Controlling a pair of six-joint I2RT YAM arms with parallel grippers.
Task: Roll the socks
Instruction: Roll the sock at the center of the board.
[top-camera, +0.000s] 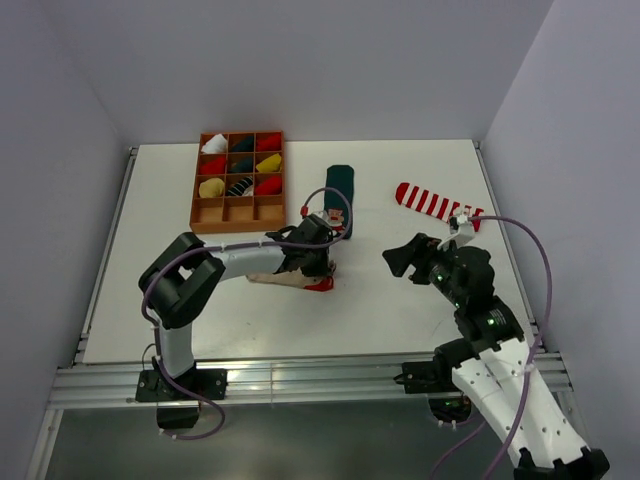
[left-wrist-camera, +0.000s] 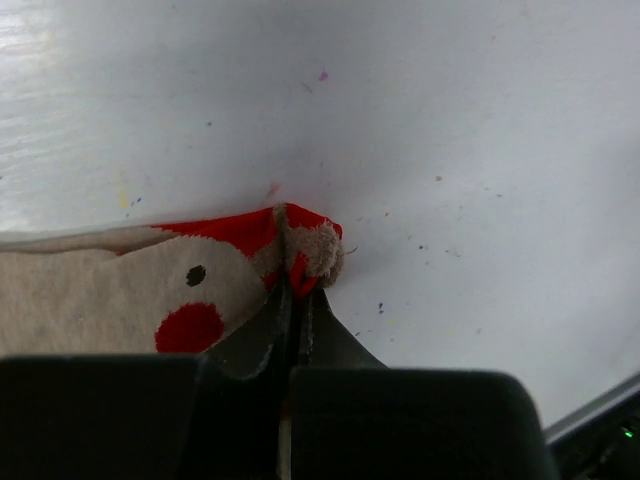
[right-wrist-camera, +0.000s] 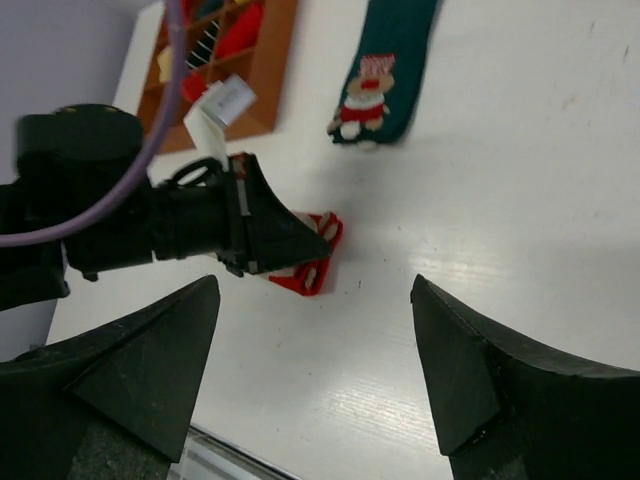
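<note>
Beige knit sock (left-wrist-camera: 90, 290), fuzzy red toe pinched in left tool (left-wrist-camera: 297, 292) (right tool (right-wrist-camera: 315, 300) spread wide)

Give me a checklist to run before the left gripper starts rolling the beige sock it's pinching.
1. Left gripper shut on the red toe of the beige sock: ok.
2. Beige sock lying flat next to the toe: ok.
3. Cuff end of the beige sock flat and straight: cannot tell, as it is mostly hidden in every view.
4. Right gripper open, holding nothing, off the sock: ok.
5. Green sock apart from the beige sock: ok.
6. Striped sock off to the right, away from the roll: ok.
</note>
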